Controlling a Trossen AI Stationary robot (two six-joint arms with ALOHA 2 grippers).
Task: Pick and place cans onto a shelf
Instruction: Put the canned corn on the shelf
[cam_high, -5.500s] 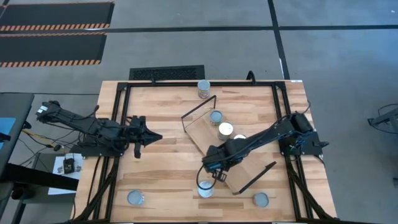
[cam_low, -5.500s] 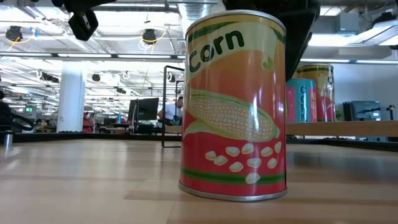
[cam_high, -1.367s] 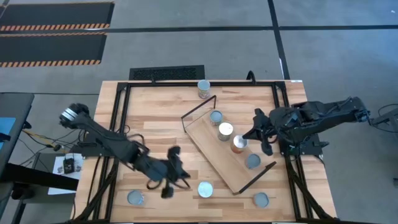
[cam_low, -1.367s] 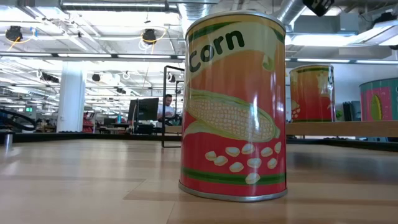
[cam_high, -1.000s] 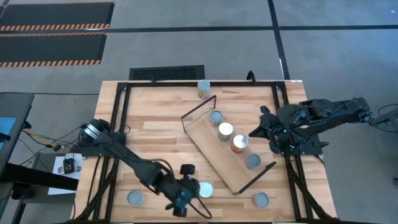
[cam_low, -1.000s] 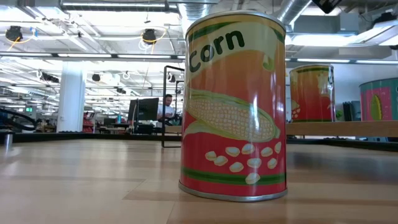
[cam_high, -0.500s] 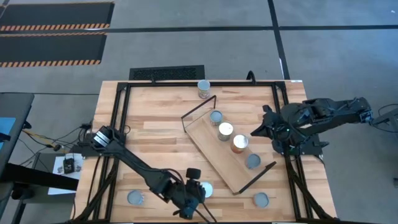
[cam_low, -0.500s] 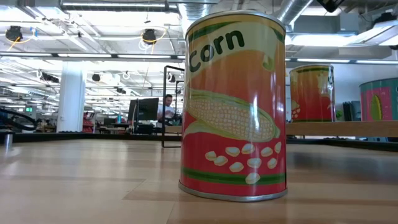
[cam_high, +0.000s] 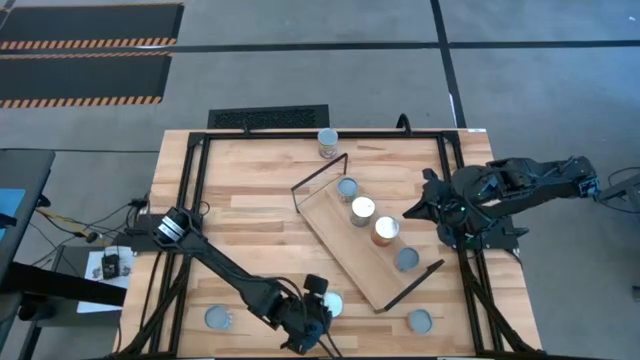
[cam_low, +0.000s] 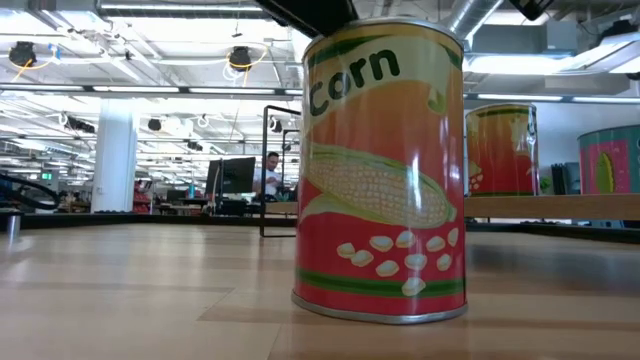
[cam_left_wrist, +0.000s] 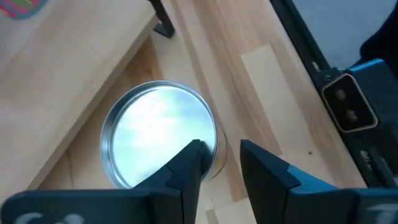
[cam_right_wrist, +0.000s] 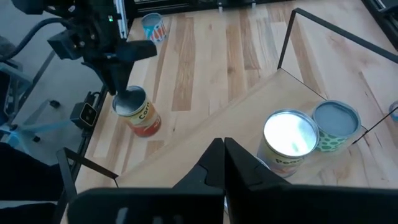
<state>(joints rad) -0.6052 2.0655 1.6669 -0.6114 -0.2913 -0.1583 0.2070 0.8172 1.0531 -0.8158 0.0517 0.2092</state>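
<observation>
Corn can | stood upright on tabletop by shelf's near edge | left gripper poised over rim, fingers slightly parted, nothing grasped | right gripper closed, empty, beside shelf

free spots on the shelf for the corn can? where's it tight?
The shelf is bare along its left long edge and at the near end below the fourth can. The four-can row along the right edge is crowded. The left end effector is at the corn can; the right end effector waits shut beside the shelf.
</observation>
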